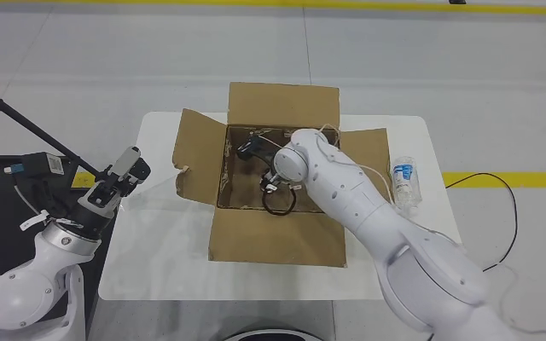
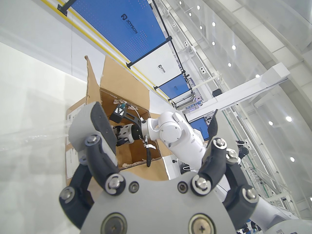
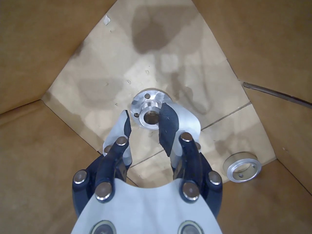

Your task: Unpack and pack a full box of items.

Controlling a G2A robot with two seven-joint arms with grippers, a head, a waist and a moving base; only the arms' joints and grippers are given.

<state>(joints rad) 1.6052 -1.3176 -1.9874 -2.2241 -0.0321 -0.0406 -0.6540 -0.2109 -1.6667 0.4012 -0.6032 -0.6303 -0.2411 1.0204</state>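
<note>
An open cardboard box (image 1: 281, 104) stands in the middle of the white table (image 1: 162, 256). My right arm goes down into it from the right side. On the box floor (image 3: 97, 86) lies a silver metal flange (image 3: 140, 101) with a raised hub. My right gripper (image 3: 146, 122) is open, one finger on each side of that hub; the left finger is apart from it. A second metal ring (image 3: 243, 168) lies near a box wall. My left gripper (image 2: 156, 113) is open and holds nothing, off the table's left edge (image 1: 128, 166), facing the box (image 2: 126, 86).
A clear plastic bottle (image 1: 405, 183) lies on the table to the right of the box. The box flaps are spread outward on all sides. A black stand (image 1: 43, 136) reaches in from the far left beside the left arm.
</note>
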